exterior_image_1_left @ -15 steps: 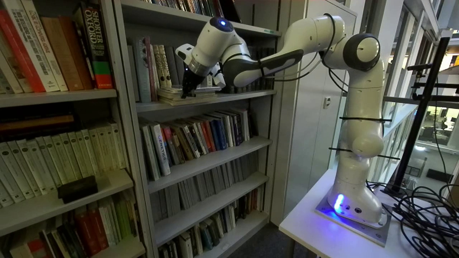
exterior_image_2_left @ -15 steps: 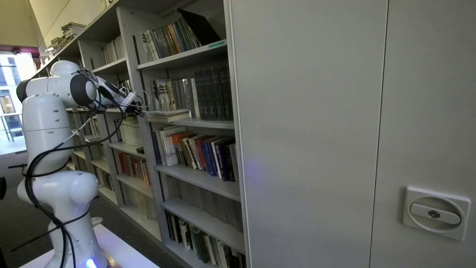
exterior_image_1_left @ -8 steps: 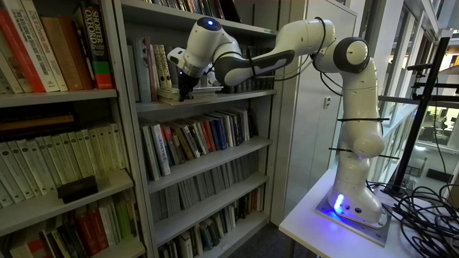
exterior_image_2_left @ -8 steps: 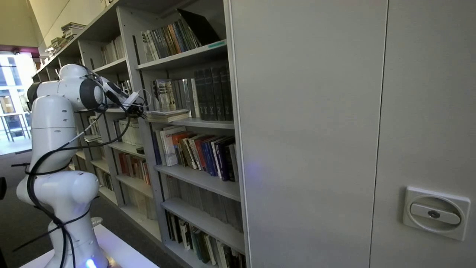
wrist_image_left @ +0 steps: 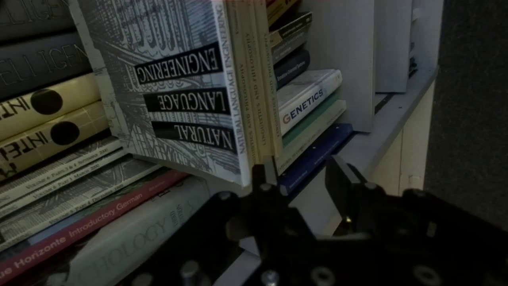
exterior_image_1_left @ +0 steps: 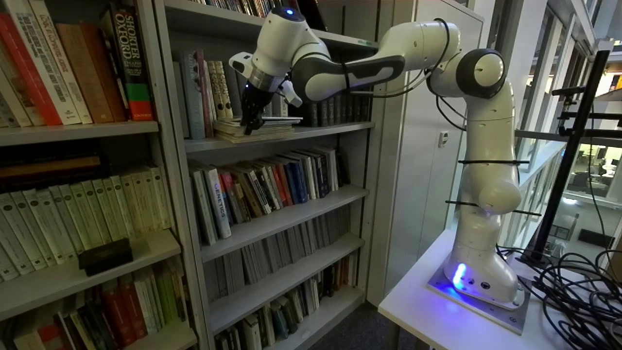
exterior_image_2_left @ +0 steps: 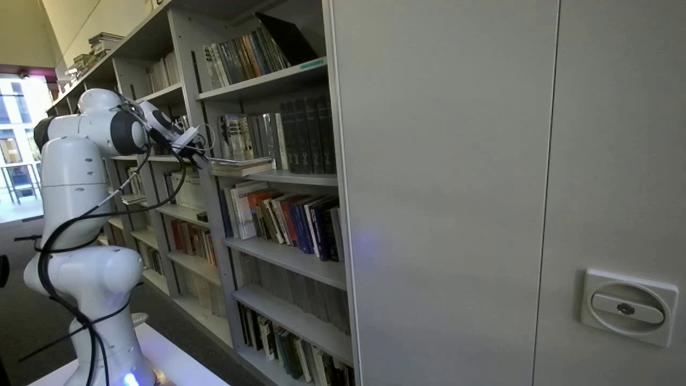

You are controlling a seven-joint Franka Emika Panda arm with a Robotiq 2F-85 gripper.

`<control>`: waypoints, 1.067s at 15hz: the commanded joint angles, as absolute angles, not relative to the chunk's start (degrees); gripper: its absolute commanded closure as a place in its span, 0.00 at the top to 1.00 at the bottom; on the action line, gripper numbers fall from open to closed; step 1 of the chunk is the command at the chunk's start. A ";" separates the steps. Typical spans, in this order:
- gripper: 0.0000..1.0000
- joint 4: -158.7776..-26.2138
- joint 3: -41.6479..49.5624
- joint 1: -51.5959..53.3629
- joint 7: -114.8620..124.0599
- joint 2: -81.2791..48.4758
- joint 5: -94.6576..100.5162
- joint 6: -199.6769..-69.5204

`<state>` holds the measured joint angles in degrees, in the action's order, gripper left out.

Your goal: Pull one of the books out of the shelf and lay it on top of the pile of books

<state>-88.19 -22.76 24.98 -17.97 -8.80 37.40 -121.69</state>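
The shelf [exterior_image_1_left: 291,218] is a tall grey metal bookcase, also in an exterior view [exterior_image_2_left: 289,264]. The pile of books [exterior_image_1_left: 269,132] lies flat on its upper level, and also shows in an exterior view [exterior_image_2_left: 241,167]. In the wrist view the pile [wrist_image_left: 166,91] has a "Natural Language Engineering" cover on top. My gripper [wrist_image_left: 299,171] is open and empty in the wrist view, one fingertip by the pile's near corner; contact is unclear. In both exterior views the gripper [exterior_image_1_left: 254,127] [exterior_image_2_left: 203,162] is at the pile's front left end. I cannot make out a plain grey-brown book.
Upright books [exterior_image_1_left: 194,95] stand left of the pile, dark volumes [exterior_image_2_left: 305,134] to its right. A shelf board [exterior_image_1_left: 272,22] runs above the arm. A neighbouring bookcase [exterior_image_1_left: 77,129] stands at left. A cabinet door [exterior_image_2_left: 445,187] adjoins the shelf. Loose cables [exterior_image_1_left: 578,296] lie by the base.
My gripper moved slightly left and down in an exterior view, then rose a little, and the wrist turned more upright. The pile looks unmoved.
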 commanded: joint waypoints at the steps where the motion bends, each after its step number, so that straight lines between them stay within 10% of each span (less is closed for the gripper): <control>1: 0.71 -100.04 -21.02 22.03 -16.43 2.14 31.27 -124.93; 5: 0.99 -108.76 -17.91 19.25 -16.39 11.21 23.78 -123.71; 16: 1.00 -108.86 -14.29 18.58 -16.68 18.32 4.04 -101.60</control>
